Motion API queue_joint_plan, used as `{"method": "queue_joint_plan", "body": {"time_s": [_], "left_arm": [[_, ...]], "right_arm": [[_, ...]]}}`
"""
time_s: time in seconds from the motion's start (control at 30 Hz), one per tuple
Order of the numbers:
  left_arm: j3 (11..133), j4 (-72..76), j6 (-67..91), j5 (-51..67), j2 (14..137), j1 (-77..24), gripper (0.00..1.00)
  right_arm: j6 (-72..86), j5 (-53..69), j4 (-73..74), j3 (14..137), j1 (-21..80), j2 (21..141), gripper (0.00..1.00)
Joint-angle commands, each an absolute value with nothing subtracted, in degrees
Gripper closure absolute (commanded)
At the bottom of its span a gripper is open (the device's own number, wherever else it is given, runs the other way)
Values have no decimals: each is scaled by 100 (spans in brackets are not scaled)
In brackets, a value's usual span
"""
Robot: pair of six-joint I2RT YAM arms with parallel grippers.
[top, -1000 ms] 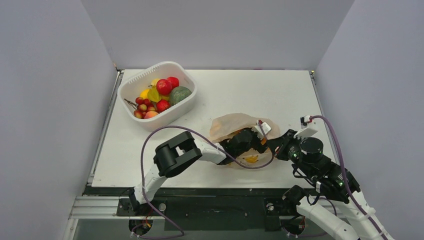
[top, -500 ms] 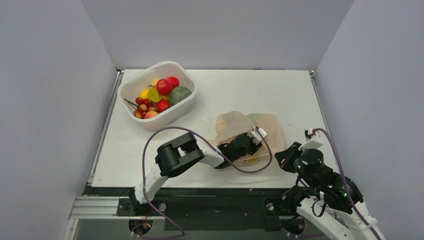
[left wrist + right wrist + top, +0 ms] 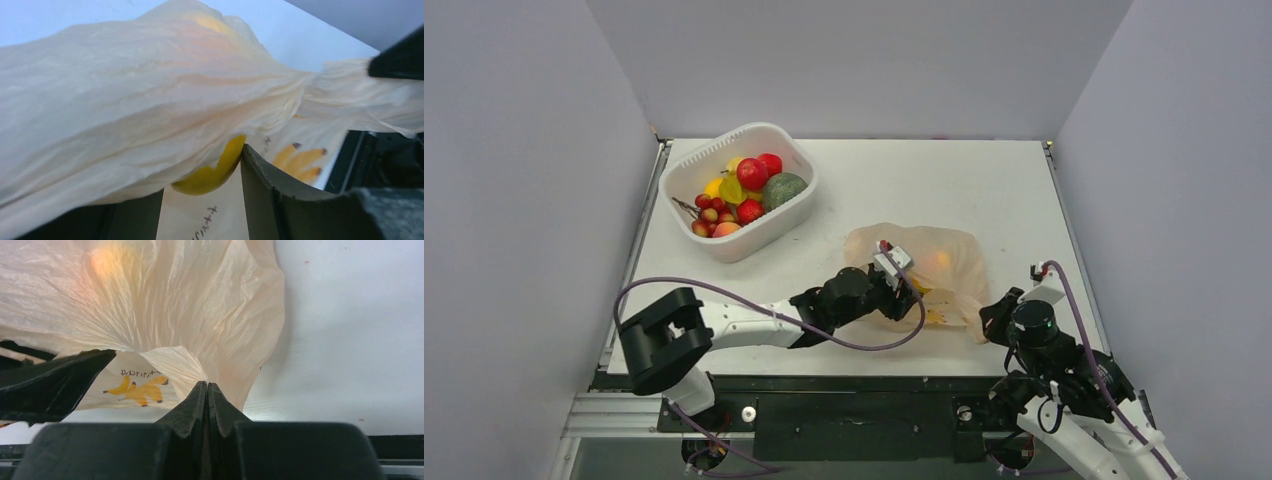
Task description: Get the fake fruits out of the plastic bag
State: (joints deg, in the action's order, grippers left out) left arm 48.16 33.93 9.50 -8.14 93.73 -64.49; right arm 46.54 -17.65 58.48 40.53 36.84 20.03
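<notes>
The plastic bag (image 3: 934, 262) lies crumpled at the table's near right, pale peach with a yellow banana print (image 3: 137, 390). My left gripper (image 3: 902, 292) reaches under its loose film. In the left wrist view the bag (image 3: 125, 90) drapes over the jaws, and a yellow fake fruit (image 3: 212, 175) sits between them, pressed against the right finger (image 3: 270, 190). My left gripper (image 3: 200, 176) is shut on it. An orange fruit glows through the film (image 3: 102, 260). My right gripper (image 3: 986, 312) is shut on a fold of the bag's near right edge (image 3: 200, 367), fingertips together (image 3: 207, 385).
A white slotted basket (image 3: 724, 150) stands at the far left, holding red and yellow fruits and a dull dark-green round fruit (image 3: 784, 188). The table's near edge runs just below both grippers. The left arm's elbow (image 3: 664, 335) sits low at the near left.
The left jaws went from wide to closed on the yellow fruit, and the left arm drew back leftward. The right gripper pulled toward the near right, stretching the bag flatter.
</notes>
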Motion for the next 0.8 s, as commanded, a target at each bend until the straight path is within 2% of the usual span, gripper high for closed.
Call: {"method": "queue_joint_plan", "body": {"time_s": [0.0,0.23,0.37,0.53,0.67,0.77], "left_arm": [[4388,2724,1597,-235,8619,-6502,78],[4411,764,1949,1105,7624,-6569,80],[4392,-84,2180,1321,6637,-6531,83],[4927,-1327,2351,1415,5474,-6242,83],[5759,-2224,2270,1433,5064,-5399,82],[6498,-2997,1931,1548,5366,-4212,83]], "right_arm": [[4557,-1823,5376,4045,3721,2106,100],[4382,-2021,4968,4507,3718,2544,100],[4266,-2123,4727,4549,3720,2890,100],[4234,-2066,4461,4462,3718,3088,100],[4253,-1966,4368,4319,3722,3092,100],[4305,-1905,4338,4259,3723,3061,100]]}}
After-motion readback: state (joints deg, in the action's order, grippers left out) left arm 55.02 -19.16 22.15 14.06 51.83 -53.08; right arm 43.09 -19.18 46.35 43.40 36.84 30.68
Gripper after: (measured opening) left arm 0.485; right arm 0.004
